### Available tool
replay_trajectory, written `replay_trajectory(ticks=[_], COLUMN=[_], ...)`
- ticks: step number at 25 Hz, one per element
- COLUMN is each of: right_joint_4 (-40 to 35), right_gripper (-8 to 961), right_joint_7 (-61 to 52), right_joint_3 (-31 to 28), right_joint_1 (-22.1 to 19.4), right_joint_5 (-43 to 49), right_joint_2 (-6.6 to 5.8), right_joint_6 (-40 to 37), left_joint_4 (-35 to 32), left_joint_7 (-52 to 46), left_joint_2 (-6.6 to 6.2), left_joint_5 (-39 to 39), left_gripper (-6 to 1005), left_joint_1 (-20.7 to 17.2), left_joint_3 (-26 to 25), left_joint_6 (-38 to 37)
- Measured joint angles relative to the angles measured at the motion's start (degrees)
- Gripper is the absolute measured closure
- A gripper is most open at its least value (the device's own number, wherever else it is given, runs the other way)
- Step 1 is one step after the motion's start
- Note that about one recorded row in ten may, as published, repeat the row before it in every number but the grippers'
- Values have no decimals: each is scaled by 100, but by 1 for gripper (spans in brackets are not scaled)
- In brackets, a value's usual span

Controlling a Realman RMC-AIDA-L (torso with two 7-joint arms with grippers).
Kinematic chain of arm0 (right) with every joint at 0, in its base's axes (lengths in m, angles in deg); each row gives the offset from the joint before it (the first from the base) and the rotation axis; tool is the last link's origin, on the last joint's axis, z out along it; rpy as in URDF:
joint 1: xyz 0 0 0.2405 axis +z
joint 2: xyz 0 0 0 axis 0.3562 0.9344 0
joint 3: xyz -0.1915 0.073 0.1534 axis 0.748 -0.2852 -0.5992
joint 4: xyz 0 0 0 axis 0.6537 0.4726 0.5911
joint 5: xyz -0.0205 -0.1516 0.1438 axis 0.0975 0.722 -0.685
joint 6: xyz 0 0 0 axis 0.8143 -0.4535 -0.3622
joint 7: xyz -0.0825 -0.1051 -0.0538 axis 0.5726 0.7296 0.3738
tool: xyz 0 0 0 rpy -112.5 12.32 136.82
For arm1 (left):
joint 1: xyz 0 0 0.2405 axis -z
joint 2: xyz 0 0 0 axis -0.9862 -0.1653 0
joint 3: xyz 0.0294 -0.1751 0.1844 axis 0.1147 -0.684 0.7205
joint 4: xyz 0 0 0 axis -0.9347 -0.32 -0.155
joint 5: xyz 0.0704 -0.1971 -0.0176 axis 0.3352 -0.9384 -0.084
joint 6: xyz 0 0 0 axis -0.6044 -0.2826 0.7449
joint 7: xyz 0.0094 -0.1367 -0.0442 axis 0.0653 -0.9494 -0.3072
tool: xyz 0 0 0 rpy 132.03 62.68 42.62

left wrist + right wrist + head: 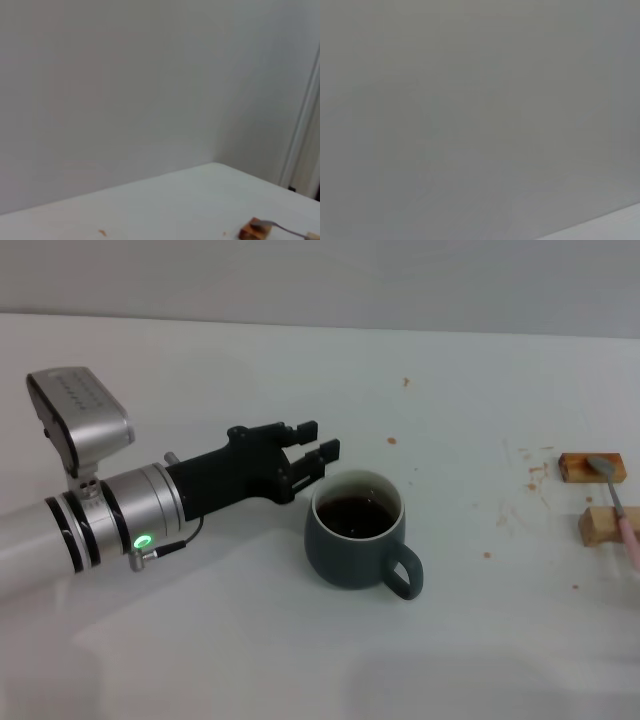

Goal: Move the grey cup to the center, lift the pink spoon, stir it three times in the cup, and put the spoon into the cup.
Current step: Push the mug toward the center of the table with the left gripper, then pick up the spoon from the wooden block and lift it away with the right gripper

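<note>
The grey cup stands near the middle of the white table, dark liquid inside, handle toward the front right. My left gripper is open and empty, just left of and behind the cup's rim, apart from it. The pink spoon lies at the far right across two tan wooden blocks, bowl on the far block. The spoon's metal bowl also shows in the left wrist view on a block. My right gripper is out of view.
Two tan wooden blocks sit at the table's right edge. Small orange crumbs are scattered on the table right of the cup. The right wrist view shows mostly a grey wall, with a sliver of white table at the bottom right.
</note>
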Motion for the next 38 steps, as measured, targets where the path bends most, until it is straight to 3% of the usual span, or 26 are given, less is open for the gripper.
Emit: replay_trajectory(ticks=[7,14,25,38], right_joint_4=[4,67,163,146], right_gripper=[334,335,334,334], right_joint_7=[4,58,173,177], right_joint_3=[409,756,852,908], right_joint_1=[0,-8,35,66], right_joint_5=[7,12,179,231], right_joint_2=[1,11,11,1], right_joint_6=[26,100,379,551], left_joint_4=[-4,32,75,119], left_joint_7=[34,56,-23,-16], left_joint_2=[-51,-67,-138,-138], left_joint_5=[-8,-9,-18,-24], left_gripper=[611,612,613,614], left_joint_1=[-65,-29,-53,-99], left_joint_3=[-470,-545,-1332,-1536], left_joint_6=[-28,-6,-146,-152])
